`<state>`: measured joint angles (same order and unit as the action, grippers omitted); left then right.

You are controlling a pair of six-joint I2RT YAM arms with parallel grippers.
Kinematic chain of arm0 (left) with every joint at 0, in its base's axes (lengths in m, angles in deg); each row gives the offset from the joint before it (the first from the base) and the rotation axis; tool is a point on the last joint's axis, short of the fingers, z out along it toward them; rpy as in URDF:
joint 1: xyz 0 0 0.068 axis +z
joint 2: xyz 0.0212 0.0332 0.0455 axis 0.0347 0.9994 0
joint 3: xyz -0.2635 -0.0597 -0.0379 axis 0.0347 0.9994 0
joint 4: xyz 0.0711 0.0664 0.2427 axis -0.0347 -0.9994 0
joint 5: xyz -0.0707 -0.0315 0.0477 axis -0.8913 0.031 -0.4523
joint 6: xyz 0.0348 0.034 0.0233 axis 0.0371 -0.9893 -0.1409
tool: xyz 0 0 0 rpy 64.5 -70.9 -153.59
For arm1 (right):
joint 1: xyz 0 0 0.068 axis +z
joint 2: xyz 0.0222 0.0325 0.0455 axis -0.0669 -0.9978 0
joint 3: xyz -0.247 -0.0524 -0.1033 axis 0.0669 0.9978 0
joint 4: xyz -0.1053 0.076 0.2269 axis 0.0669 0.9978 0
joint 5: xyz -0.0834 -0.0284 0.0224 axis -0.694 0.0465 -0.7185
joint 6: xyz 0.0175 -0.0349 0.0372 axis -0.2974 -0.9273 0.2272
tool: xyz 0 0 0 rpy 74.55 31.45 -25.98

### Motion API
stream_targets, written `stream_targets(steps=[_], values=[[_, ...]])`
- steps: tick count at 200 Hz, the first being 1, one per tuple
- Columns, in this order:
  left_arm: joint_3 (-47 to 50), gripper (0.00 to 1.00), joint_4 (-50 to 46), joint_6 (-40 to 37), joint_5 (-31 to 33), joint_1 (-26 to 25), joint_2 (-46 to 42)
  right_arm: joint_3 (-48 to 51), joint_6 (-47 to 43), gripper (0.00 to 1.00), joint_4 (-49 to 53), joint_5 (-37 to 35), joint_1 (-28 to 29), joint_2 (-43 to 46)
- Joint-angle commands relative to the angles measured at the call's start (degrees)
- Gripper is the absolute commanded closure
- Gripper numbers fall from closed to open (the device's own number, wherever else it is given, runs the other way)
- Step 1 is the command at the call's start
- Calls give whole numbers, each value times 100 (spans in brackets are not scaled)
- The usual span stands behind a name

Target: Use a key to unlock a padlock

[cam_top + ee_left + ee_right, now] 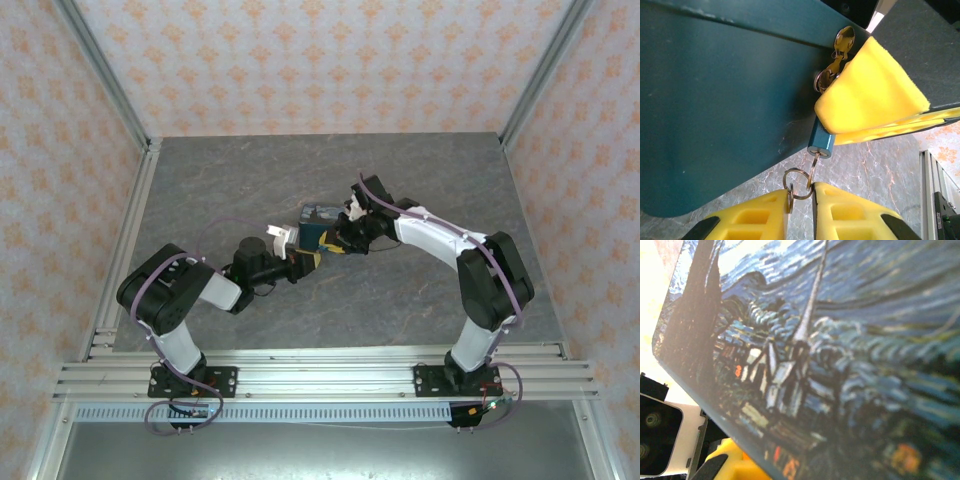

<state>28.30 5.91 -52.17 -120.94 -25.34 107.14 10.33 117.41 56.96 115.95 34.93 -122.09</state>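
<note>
The tiny teal-blue padlock point(821, 140) hangs at the clasp point(832, 70) of the dark blue tin point(725, 100). The pale key point(813, 167) sticks in its lower end, with a key ring point(797, 182) on it. My left gripper point(801, 200) is still part open from below, its fingertips around the key ring. My right gripper's yellow fingers point(870, 95) clamp the padlock's upper part against the tin, hiding the shackle. From above, the left gripper point(308, 260) and right gripper point(335, 243) meet at the tin point(318, 222). The right wrist view has the tin's painted lid point(830, 340) very close and one yellow finger point(725, 465).
The tin stands mid-table on the grey marbled surface point(250, 180). Metal frame rails point(130, 230) run along the left edge and across the front. The left arm's white camera housing point(660, 440) sits just beside the tin's corner.
</note>
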Motion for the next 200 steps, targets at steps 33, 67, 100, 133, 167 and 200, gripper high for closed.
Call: stream_targets(steps=[33, 67, 100, 133, 167, 200], values=[[-186, 79, 48, -79, 35, 37, -81, -14, -3, 100, -4, 139, 20, 291], [-283, 79, 13, -62, 13, 35, -92, 11, -12, 100, -11, 153, 20, 278], [-313, 90, 25, -50, -51, 35, -50, 13, -3, 100, -11, 147, 20, 290], [-245, 82, 47, -57, -19, 36, -42, 5, -3, 100, -13, 126, 20, 295], [-187, 81, 12, -85, 4, 36, -81, -11, -3, 100, -9, 128, 20, 297], [-205, 83, 12, -76, 0, 35, -55, -52, -1, 100, 14, 129, 20, 291]])
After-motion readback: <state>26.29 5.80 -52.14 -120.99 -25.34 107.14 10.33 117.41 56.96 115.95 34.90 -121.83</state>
